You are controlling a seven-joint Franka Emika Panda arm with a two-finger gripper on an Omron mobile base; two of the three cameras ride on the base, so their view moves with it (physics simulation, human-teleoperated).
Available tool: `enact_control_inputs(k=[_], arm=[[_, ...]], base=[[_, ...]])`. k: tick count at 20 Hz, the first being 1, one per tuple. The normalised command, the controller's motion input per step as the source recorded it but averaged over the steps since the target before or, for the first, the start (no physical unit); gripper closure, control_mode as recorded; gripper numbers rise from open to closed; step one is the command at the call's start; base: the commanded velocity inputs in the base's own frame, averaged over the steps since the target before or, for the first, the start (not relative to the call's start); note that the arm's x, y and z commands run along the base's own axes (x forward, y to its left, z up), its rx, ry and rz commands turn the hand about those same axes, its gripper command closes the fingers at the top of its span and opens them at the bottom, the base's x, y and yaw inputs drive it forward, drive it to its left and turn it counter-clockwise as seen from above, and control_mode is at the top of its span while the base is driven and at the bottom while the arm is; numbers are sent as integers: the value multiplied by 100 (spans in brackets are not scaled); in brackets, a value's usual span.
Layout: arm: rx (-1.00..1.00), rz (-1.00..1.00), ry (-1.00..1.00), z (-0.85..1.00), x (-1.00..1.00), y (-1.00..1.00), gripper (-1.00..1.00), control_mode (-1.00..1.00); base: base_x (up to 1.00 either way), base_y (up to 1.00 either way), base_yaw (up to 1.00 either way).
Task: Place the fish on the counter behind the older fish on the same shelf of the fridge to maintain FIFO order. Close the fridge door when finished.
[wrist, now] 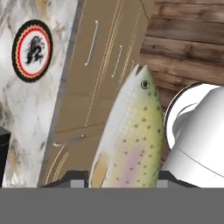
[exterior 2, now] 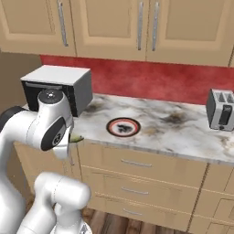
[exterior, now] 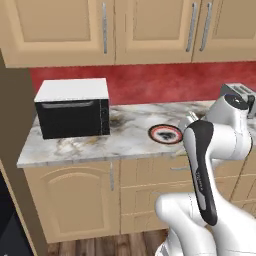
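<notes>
Hidden or cut off: the tail end of the slender olive-yellow fish with dark flecks runs below the lower edge of the hand view, so its full length is not shown. In the right base view only a small olive tip of it shows past the white arm, just off the front edge of the table; the rest is behind the arm. The silver toaster is partly covered by the arm in the left base view.
Gripper: the two-finger gripper shows its two dark finger tips on either side of the fish's body, clamped on it.
Fish, location: held in the gripper, clear of the white-grey marble table, over the light wooden cabinet fronts and the brown plank floor.
Fish, long axis: along the gripper's line of sight, head with the dark eye away from the gripper, tail toward it; pale belly on the view's left, speckled back on its right.
Table contents: a round plate with a red-and-black rim and dark centre motif near the front edge; a black microwave with a white top at the left end; the toaster at the right end.
Backdrop: red wall panel under light wooden upper cupboards.
</notes>
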Motion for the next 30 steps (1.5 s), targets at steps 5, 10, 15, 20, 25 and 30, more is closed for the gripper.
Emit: enact_control_inputs(k=[5, 10, 15, 20, 25, 30], arm=[[0, 0, 0, 0, 0, 0, 100, 100], [0, 0, 0, 0, 0, 0, 100, 100], [0, 0, 0, 0, 0, 0, 100, 100], [0, 0, 0, 0, 0, 0, 100, 100], [0, 0, 0, 0, 0, 0, 100, 100], [0, 0, 0, 0, 0, 0, 100, 100]], base=[[-100, 0, 29], [-100, 5, 38], [-85, 45, 49], [-42, 82, 52], [18, 100, 30], [44, 100, 15]])
